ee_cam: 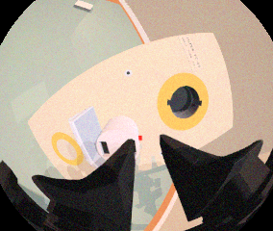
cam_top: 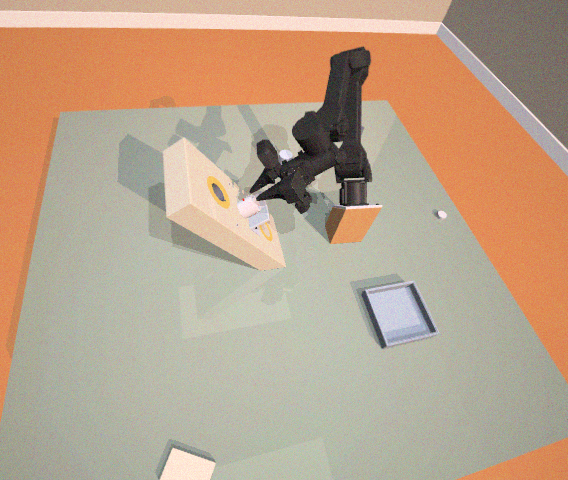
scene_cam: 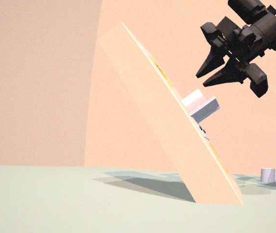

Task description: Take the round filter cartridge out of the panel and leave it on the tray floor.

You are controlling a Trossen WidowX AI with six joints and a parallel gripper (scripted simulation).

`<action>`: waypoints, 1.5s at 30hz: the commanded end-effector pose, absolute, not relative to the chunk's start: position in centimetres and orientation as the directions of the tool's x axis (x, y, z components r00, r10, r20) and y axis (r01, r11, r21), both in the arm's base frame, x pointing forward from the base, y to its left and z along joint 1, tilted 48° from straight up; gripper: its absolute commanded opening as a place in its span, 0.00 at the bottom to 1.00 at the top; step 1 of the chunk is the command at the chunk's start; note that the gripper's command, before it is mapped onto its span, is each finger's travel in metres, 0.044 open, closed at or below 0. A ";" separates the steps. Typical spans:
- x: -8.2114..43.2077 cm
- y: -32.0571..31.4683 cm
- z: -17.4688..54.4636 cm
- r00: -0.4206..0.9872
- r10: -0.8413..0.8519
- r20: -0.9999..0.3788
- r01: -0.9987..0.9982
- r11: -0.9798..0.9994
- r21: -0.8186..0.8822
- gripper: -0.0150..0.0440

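Note:
The pale cartridge (cam_top: pixel 248 207) (scene_cam: pixel 194 98) (ee_cam: pixel 119 132) is out of its round socket (cam_top: pixel 217 191) (ee_cam: pixel 185 102), which shows dark and empty. It lies against the slanted face of the service panel (cam_top: pixel 176 180) (scene_cam: pixel 146 100) (ee_cam: pixel 103 87), beside a grey plate (cam_top: pixel 259 215) (scene_cam: pixel 207 108) (ee_cam: pixel 86 127) that juts from that face. A dark slot shows on its end. My gripper (cam_top: pixel 254 195) (scene_cam: pixel 200 80) (ee_cam: pixel 146 141) is partly open with nothing between the fingers, just off the cartridge and clear of the panel. The tray (cam_top: pixel 398 310) is empty.
A whitish cylinder (cam_top: pixel 285 154) (scene_cam: pixel 267 174) stands on the mat behind the gripper. A small white disc (cam_top: pixel 441 214) lies at the right. A cream block (cam_top: pixel 188 465) (ee_cam: pixel 84 5) is at the front. An orange block (cam_top: pixel 354 224) stands at the arm's base.

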State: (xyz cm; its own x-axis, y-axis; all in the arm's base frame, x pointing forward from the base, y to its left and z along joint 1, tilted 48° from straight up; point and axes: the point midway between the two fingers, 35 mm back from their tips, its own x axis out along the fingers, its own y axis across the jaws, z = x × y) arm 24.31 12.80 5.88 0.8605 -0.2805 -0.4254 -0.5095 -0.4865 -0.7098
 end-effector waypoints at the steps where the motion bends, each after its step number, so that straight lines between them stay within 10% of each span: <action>1: 26.0 16.2 8.6 0.867 -0.267 -0.421 -0.499 -0.469 -0.729 0.44; 6: 26.5 17.3 9.6 0.867 -0.267 -0.421 -0.499 -0.469 -0.729 0.44; 19: 25.4 22.5 14.4 0.868 -0.259 -0.424 -0.496 -0.464 -0.733 1.00; 24: 25.3 20.6 12.4 0.823 -0.315 -0.474 -0.545 -0.201 -0.814 0.78; 35: 23.6 13.7 7.2 0.620 -0.511 -0.595 -0.247 0.593 -0.766 0.77; 45: 23.2 12.7 6.7 0.586 -0.539 -0.606 -0.152 0.661 -0.735 0.77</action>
State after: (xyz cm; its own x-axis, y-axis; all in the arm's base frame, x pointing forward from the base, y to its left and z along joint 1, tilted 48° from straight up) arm 24.47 15.54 8.59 0.6897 -0.4588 -0.5602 -0.3920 0.4139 -0.8216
